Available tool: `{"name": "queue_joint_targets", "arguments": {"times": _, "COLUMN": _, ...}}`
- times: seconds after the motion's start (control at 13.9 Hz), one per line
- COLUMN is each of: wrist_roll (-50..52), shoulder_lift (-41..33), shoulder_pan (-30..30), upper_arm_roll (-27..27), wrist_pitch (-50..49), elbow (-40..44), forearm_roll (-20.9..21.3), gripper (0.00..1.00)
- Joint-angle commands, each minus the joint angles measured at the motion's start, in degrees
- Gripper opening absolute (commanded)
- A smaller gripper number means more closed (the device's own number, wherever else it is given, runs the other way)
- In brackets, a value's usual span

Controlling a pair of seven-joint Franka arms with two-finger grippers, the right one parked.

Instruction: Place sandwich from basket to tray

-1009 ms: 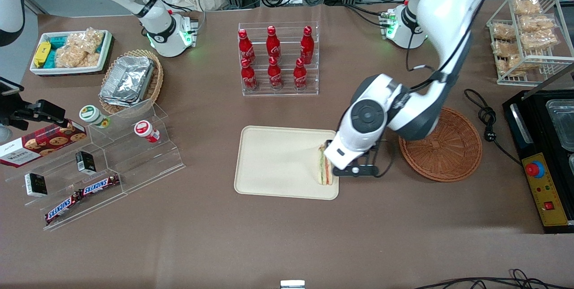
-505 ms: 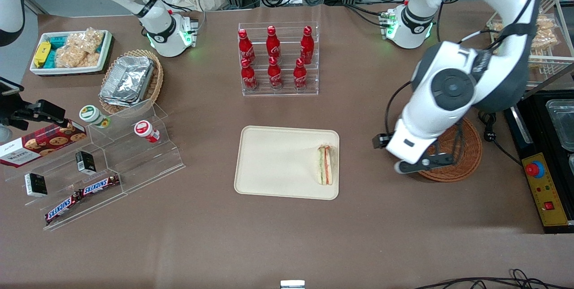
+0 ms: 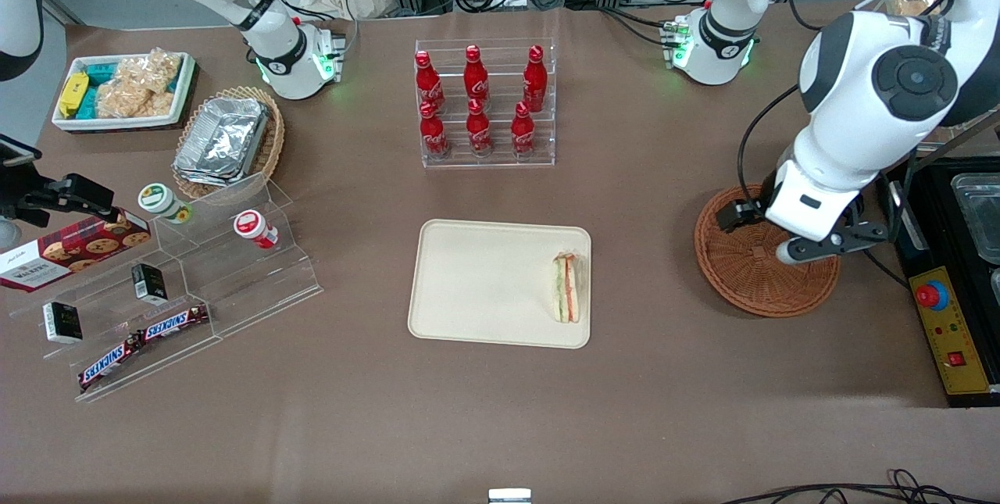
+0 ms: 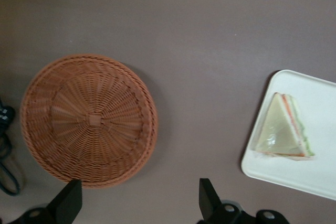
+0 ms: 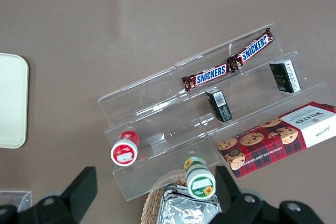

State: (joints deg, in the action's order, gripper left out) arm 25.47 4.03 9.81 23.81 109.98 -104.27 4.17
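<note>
The sandwich (image 3: 568,287) lies on the cream tray (image 3: 484,285), at the tray's edge toward the working arm's end; the left wrist view shows it (image 4: 283,129) on the tray's corner (image 4: 320,177). The round reddish-brown basket (image 3: 750,277) stands empty beside the tray, also seen in the left wrist view (image 4: 89,119). My left gripper (image 3: 820,244) hovers above the basket, well apart from the sandwich. In the left wrist view the gripper (image 4: 137,203) is open with nothing between its fingers (image 4: 207,198).
A rack of red bottles (image 3: 480,101) stands farther from the camera than the tray. A black appliance with a red button (image 3: 949,277) and a cable (image 3: 848,211) lie beside the basket. A clear stepped shelf with snacks (image 3: 180,285) stands toward the parked arm's end.
My left gripper has let go of the sandwich on the tray, risen and swung away toward the working arm's end to above the basket. The sandwich has stayed put.
</note>
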Motion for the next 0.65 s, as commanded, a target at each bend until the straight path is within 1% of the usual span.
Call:
{"name": "queue_joint_targets", "arguments": {"times": 0.0, "wrist_roll": -6.56, "shoulder_lift": -2.63, "shoulder_pan": 4.32, "upper_arm_roll": 0.19, "wrist_pitch": -0.37, "elbow": -1.21, "forearm_roll": -1.97, "gripper": 1.00}}
{"name": "queue_joint_targets", "arguments": {"times": 0.29, "wrist_roll": -6.83, "shoulder_lift": 0.44, "shoulder_pan": 6.71, "upper_arm_roll": 0.19, "wrist_pitch": -6.87, "elbow": 7.30, "forearm_roll": -1.97, "gripper": 1.00}}
{"name": "queue_joint_targets", "arguments": {"times": 0.58, "wrist_roll": -6.40, "shoulder_lift": 5.19, "shoulder_pan": 6.89, "upper_arm_roll": 0.10, "wrist_pitch": -13.46, "elbow": 15.04, "forearm_roll": -1.27, "gripper": 1.00}}
